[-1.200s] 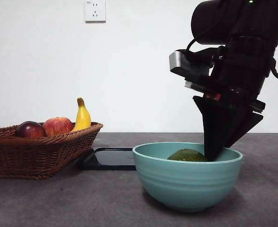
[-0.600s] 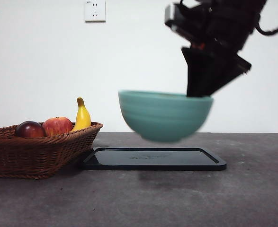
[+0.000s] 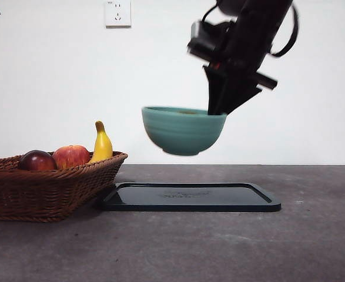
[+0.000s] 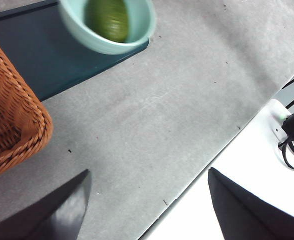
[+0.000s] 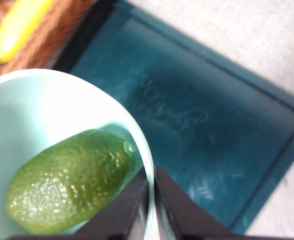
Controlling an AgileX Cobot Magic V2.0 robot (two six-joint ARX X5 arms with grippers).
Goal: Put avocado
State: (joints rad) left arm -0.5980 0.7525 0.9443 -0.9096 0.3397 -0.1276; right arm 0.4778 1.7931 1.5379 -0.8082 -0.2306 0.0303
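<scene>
My right gripper is shut on the rim of a teal bowl and holds it in the air above the dark tray. In the right wrist view the jaws pinch the bowl's rim, and the green avocado lies inside the bowl. The left wrist view shows the bowl with the avocado in it over the tray. My left gripper is open and empty, high above the table's near edge.
A wicker basket at the left holds a dark red fruit, an apple and a banana. The basket's corner also shows in the left wrist view. A wall socket is behind.
The right gripper has lifted the bowl with the avocado off the table and carried it up and to the left, over the tray. The basket and tray have not moved.
</scene>
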